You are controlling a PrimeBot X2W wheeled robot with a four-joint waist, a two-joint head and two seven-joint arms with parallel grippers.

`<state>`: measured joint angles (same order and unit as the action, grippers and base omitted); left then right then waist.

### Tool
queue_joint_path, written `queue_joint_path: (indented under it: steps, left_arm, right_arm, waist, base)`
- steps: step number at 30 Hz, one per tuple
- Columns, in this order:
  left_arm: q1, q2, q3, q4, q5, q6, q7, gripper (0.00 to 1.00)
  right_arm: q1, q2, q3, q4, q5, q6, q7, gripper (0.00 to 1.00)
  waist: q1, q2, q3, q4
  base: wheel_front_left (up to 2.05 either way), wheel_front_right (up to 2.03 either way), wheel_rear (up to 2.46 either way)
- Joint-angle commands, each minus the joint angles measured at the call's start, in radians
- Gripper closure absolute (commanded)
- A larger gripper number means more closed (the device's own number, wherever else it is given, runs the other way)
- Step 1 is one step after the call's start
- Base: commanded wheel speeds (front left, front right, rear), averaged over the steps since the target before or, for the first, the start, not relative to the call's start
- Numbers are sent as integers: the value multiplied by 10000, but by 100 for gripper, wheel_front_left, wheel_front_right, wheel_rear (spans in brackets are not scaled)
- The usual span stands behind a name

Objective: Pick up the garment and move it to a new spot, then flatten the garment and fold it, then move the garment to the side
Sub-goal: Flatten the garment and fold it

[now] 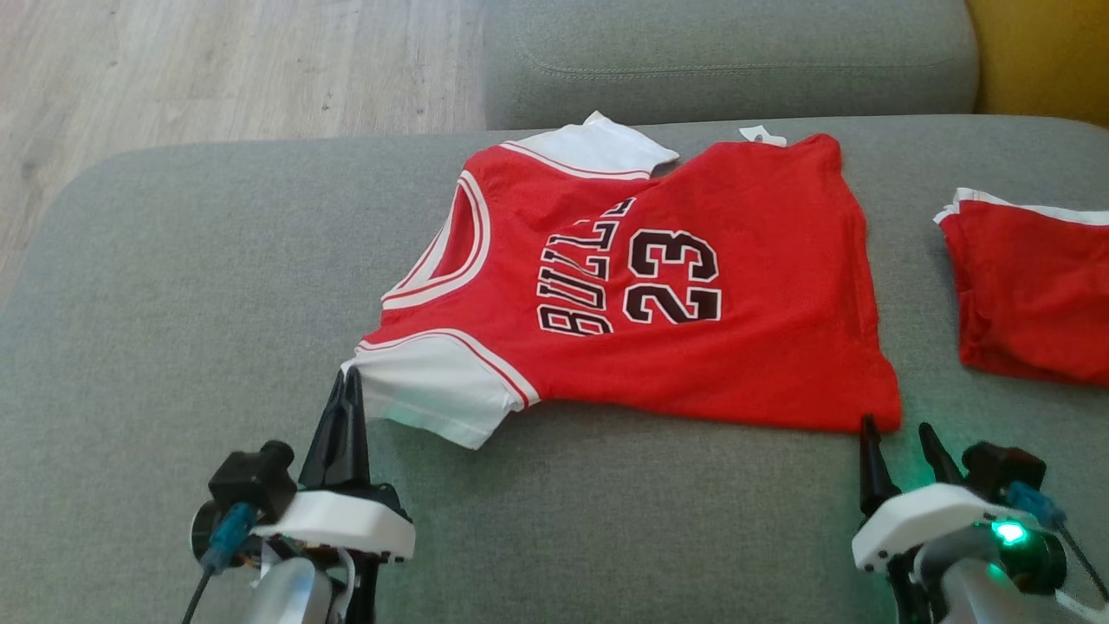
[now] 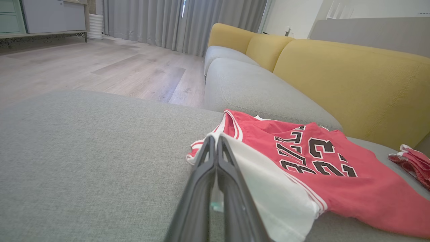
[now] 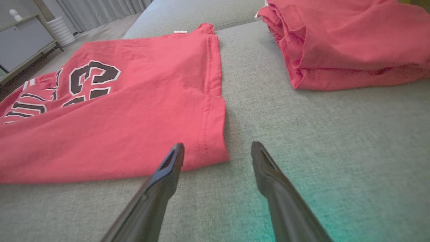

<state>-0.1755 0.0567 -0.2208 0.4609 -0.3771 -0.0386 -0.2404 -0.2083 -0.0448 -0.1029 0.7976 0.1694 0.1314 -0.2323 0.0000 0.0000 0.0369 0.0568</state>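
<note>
The garment [image 1: 693,286] is a red jersey with white sleeves and "BULLS 23" in black, lying spread on the grey sofa seat [image 1: 173,303]. My left gripper [image 1: 349,379] is shut, its tips pinching the corner of the near white sleeve [image 1: 433,394]. In the left wrist view the closed fingers [image 2: 221,174] meet at that sleeve's edge [image 2: 268,188]. My right gripper [image 1: 895,427] stands open at the jersey's near hem corner, low over the cushion. In the right wrist view that gripper [image 3: 217,148] straddles the hem corner [image 3: 211,148] with nothing gripped.
A second red cloth [image 1: 1031,295] lies bunched at the right of the seat, close to the right gripper [image 3: 349,43]. Another grey cushion [image 1: 728,52] lies beyond, with the yellow backrest [image 2: 352,84] behind. Wooden floor [image 1: 217,69] lies past the seat's far left edge.
</note>
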Motion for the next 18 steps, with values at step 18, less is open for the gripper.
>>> queue_joint_path:
  steps: [18]
  left_arm:
    - [-262,44,61,-447,5,-100,-184,100]
  right_arm:
    - [-2673,-55,-392,4191,-965,-7,55,25]
  waist:
    - [0,0,162,218]
  base:
    - [0,0,0]
